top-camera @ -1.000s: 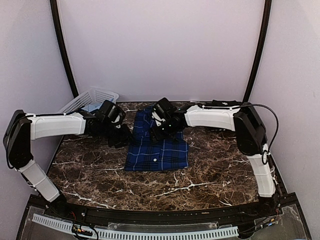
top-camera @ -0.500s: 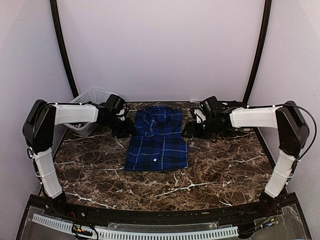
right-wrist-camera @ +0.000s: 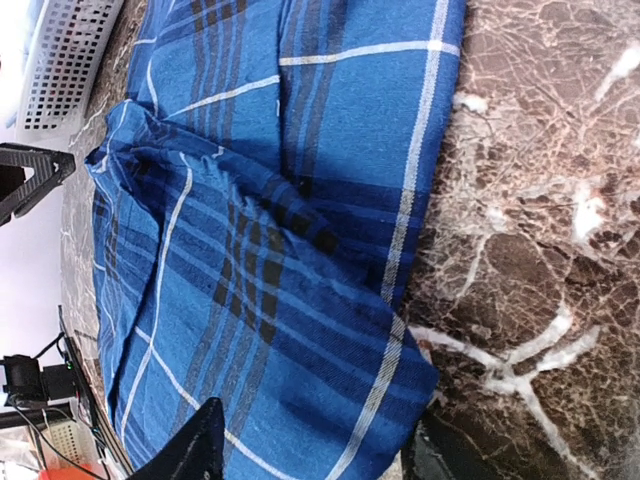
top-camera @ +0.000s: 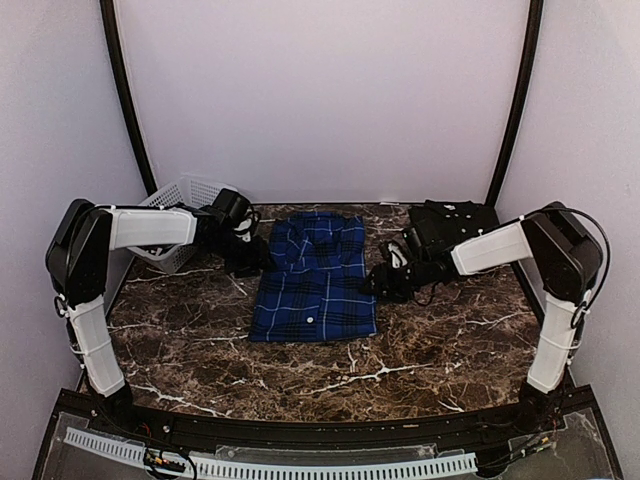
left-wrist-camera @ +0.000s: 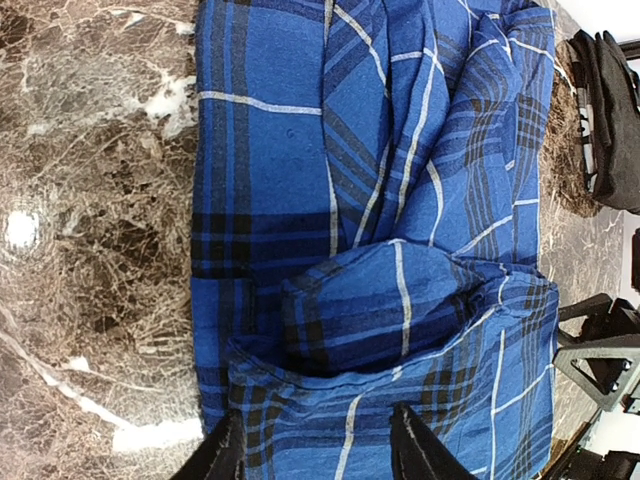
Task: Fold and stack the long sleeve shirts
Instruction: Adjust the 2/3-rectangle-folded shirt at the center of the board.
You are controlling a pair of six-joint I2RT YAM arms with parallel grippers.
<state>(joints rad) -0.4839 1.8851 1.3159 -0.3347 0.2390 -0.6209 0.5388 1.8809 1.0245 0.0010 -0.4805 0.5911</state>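
plaid shirt (top-camera: 315,275) folded flat mid-table, black shirt (top-camera: 452,220) folded flat far right. left gripper (top-camera: 244,262) and right gripper (top-camera: 380,282) flank plaid one, jaws apart, holding nothing.

White shells and black joints clothe the left arm (top-camera: 150,228) and right arm (top-camera: 490,247) alike.
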